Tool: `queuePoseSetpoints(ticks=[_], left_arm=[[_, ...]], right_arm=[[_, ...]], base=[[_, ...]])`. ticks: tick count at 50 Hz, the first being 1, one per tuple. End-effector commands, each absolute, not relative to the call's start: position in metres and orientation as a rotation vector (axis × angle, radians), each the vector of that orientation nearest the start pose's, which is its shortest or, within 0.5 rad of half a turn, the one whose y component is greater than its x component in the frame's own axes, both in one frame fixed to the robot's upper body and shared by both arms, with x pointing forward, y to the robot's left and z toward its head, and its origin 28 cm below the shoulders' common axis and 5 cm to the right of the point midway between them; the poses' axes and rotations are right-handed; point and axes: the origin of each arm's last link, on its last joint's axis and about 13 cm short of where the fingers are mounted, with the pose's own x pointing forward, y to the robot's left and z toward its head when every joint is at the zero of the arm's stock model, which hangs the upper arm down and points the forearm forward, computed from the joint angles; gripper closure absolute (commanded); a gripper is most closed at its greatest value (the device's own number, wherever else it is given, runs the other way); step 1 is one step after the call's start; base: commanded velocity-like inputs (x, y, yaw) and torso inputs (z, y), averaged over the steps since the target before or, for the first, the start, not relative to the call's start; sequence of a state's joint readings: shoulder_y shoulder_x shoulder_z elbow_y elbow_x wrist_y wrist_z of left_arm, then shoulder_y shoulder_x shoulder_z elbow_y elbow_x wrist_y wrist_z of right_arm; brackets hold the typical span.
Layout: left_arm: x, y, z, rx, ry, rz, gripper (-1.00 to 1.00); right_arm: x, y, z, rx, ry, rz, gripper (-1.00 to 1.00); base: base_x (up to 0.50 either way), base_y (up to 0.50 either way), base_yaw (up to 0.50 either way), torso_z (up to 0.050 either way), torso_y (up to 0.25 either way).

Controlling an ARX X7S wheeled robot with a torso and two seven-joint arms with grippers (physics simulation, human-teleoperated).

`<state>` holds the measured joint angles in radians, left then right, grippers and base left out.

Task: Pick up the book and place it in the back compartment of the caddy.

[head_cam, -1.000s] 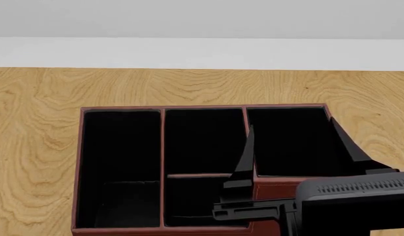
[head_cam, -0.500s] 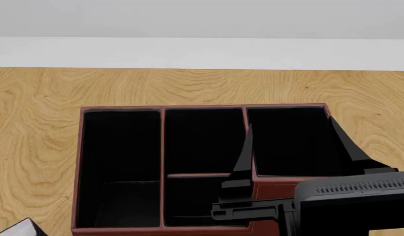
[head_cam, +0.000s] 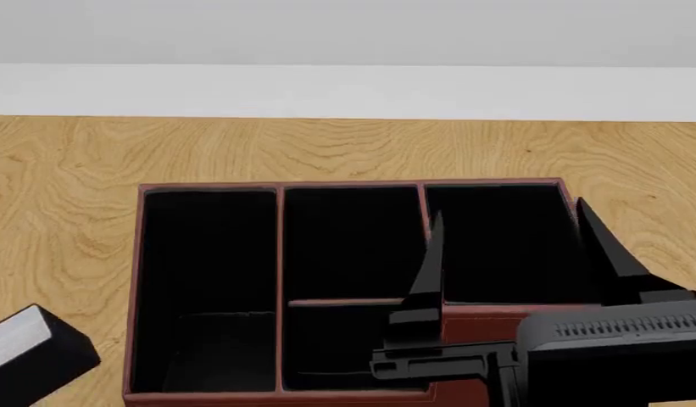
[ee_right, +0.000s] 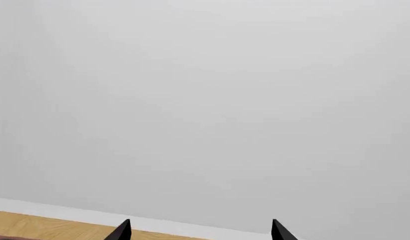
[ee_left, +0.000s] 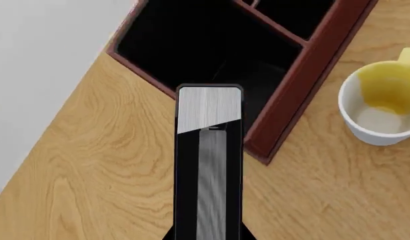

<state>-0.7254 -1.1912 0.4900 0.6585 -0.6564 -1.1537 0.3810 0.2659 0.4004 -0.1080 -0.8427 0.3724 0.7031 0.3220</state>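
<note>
Worktop (head_cam: pixel 76 170): pale wood grain, white wall beyond.

Caddy (head_cam: pixel 280 254): reddish-brown, black-lined, four cells; back compartment (head_cam: pixel 348 348) is larger far-middle cell, apparently vacant.

Right gripper (head_cam: pixel 506 254): jaws spread wide, holding nothing, over caddy's right part.

Book (ee_left: pixel 209 107): black cover, pale page edges, at caddy's near-left corner, above worktop; same book at head view's left edge (head_cam: pixel 36 348). Left gripper itself hidden; cannot tell jaw state, though book likely held.

Mug (ee_left: pixel 384 107): white, yellow inside, beside caddy wall.

Handling judgement: book rigid, compact, moderately light; smooth cover may slip; best pinched across covers near mid-length.
</note>
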Motion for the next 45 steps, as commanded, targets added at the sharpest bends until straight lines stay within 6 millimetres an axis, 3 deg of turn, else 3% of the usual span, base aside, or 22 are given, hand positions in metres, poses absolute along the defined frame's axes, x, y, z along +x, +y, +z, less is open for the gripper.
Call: queuePoseSetpoints(ticks=[1, 8, 27, 45], left_arm=[[0.206, 0.338, 0.281, 0.845, 0.425, -0.474, 1.0], [0.206, 0.331, 0.302, 0.858, 0.378, -0.476, 1.0], [0.215, 0.317, 0.316, 0.854, 0.315, -0.517, 1.0], [0.233, 0.291, 0.334, 0.878, 0.265, -0.588, 1.0]], right_arm=[[0.198, -0.119, 0.186, -0.121, -0.348, 0.035, -1.0], [0.197, -0.118, 0.187, -0.119, -0.354, 0.043, -1.0], [0.194, -0.126, 0.19, -0.099, -0.377, 0.015, -1.0], [0.187, -0.134, 0.193, -0.095, -0.399, -0.015, -1.0]], base=[[0.0, 0.0, 0.0, 0.0, 0.0], [0.0, 0.0, 0.0, 0.0, 0.0], [0.0, 0.0, 0.0, 0.0, 0.001], [0.0, 0.0, 0.0, 0.0, 0.002]])
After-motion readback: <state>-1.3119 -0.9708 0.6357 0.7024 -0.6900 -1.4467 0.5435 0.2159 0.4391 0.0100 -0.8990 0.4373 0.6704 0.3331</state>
